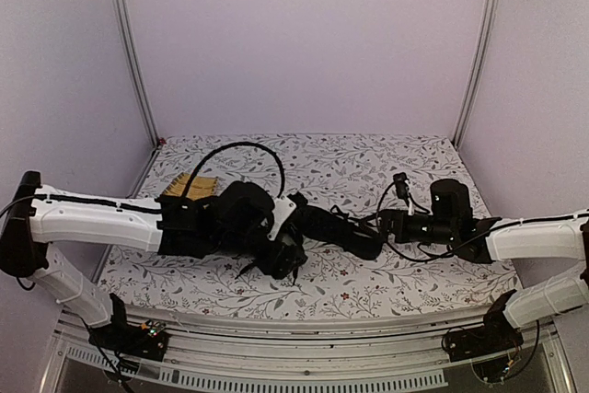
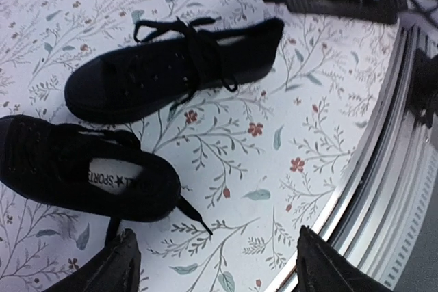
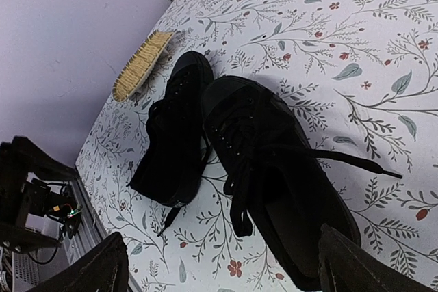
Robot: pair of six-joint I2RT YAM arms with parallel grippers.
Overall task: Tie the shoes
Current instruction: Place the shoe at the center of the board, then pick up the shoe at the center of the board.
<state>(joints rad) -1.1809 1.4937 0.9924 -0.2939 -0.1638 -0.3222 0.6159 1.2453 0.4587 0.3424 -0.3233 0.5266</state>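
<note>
The pair of small black low-top canvas shoes (image 1: 342, 233) lies side by side near the middle of the white table cloth printed with leafy sprigs and small red flowers (image 1: 405, 158). They sit between the two arms, with the yellow woven slatted mat (image 3: 140, 66) at about 10 o'clock from them, near the back-left corner. In the left wrist view the labelled shoe (image 2: 68, 162), its pale insole label showing, sits at 9 o'clock. A thin black lace end (image 2: 195, 220) trails from it onto the cloth toward 5 o'clock. The second shoe (image 2: 157, 73) lies at 11 o'clock, its laces (image 2: 198, 52) crossing the tongue in slack loops. The right wrist view shows that second shoe close up: one strand runs flat over the cloth toward 3 o'clock and another hangs in a loose loop. The left gripper (image 2: 219, 275) is spread wide above the cloth at 6 o'clock, grasping nothing. The right gripper (image 3: 233, 280) is likewise released, hovering near the heel end of the second shoe with nothing between its fingers. I judge the task to be at an early stage. Neither shoe shows a finished bow, though black on black makes it hard to rule out a first knot on the second shoe. Both bows look left to do.
</note>
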